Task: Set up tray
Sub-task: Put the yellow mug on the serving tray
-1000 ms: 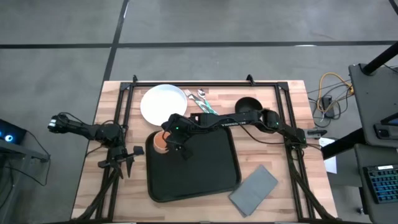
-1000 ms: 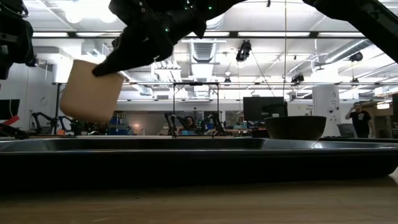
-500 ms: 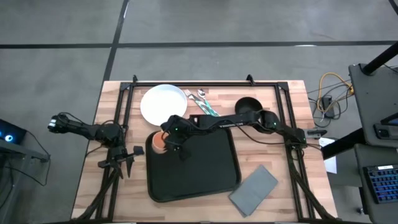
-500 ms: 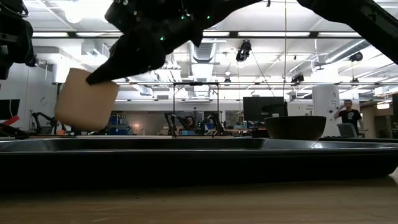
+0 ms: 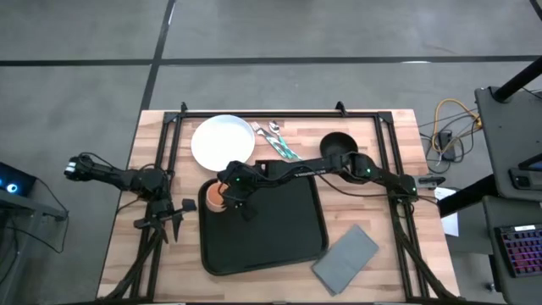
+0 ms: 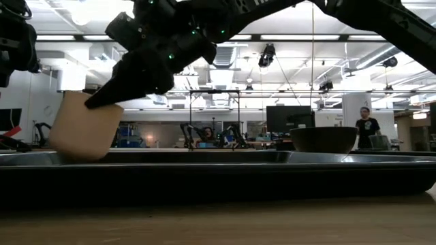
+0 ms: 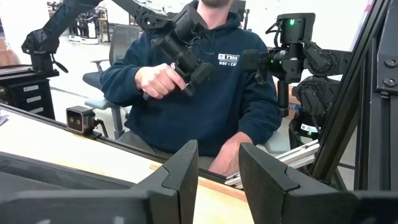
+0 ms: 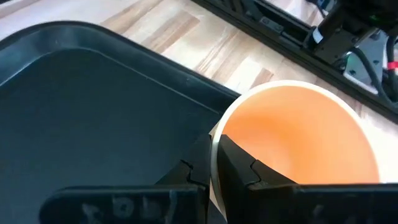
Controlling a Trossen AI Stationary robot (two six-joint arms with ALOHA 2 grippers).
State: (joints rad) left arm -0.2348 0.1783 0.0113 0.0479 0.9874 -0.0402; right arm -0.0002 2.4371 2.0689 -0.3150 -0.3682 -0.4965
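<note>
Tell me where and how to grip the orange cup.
By its rim, from above. The cup is tilted and open-topped at the tray's corner, so its thin wall fits between two fingers, one inside and one outside. The right gripper holds it that way now, on the side facing the tray's middle.

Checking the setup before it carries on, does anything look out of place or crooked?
The grey napkin lies askew off the tray's corner. The cup, pinched at its rim by the right pincer, tilts at the tray's corner. The left pincer waits open.
</note>
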